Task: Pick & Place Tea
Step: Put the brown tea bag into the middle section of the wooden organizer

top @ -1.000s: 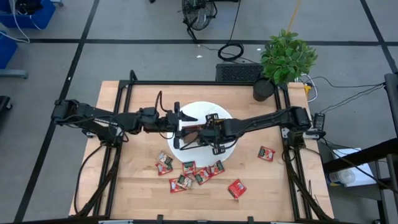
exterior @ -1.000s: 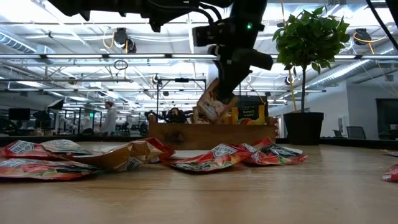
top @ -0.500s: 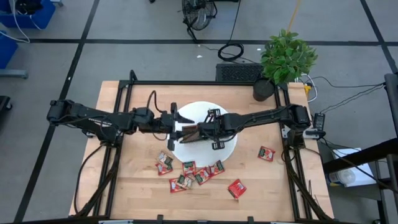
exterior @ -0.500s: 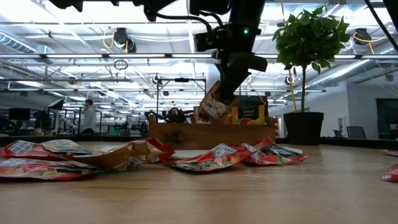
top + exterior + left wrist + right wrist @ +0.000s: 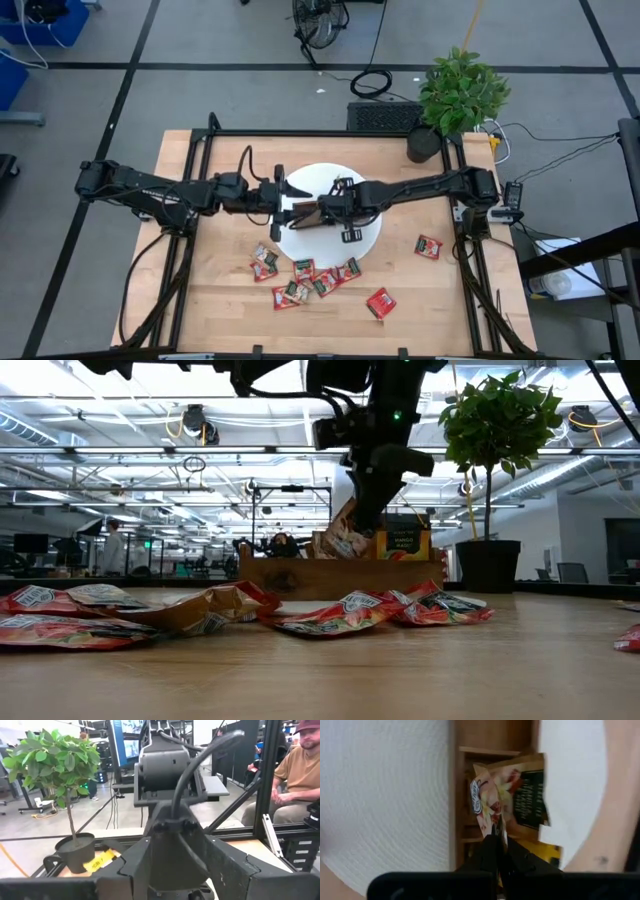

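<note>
1. The right gripper (image 5: 496, 840) stands over the wooden tray (image 5: 303, 213), which sits on a white round plate (image 5: 365, 238) at the middle of the table (image 5: 200, 300).
2. Its fingers are clenched on the edge of one tan tea sachet (image 5: 490, 802). In the low view this sachet (image 5: 345, 532) hangs tilted under the gripper (image 5: 368, 510), its lower end at the tray's top edge (image 5: 340, 575).
3. The right wrist view shows the held sachet over a tray compartment; a dark-labelled sachet (image 5: 527, 795) and a yellow one (image 5: 545, 852) already lie in the tray behind it.
4. The left gripper (image 5: 283, 205) is at the tray's left end, facing the right arm. Its fingers stand apart and nothing is seen between them. It is held well above the tray, not touching it.
5. A cluster of red sachets (image 5: 305, 275) lies on the table just in front of the plate. One more red sachet (image 5: 380, 301) lies apart toward the front, and another (image 5: 428, 246) near the right edge.
6. A potted plant (image 5: 455, 95) stands at the table's far right corner.
7. In the left wrist view a seated person (image 5: 295, 775) is visible beyond the table frame.
</note>
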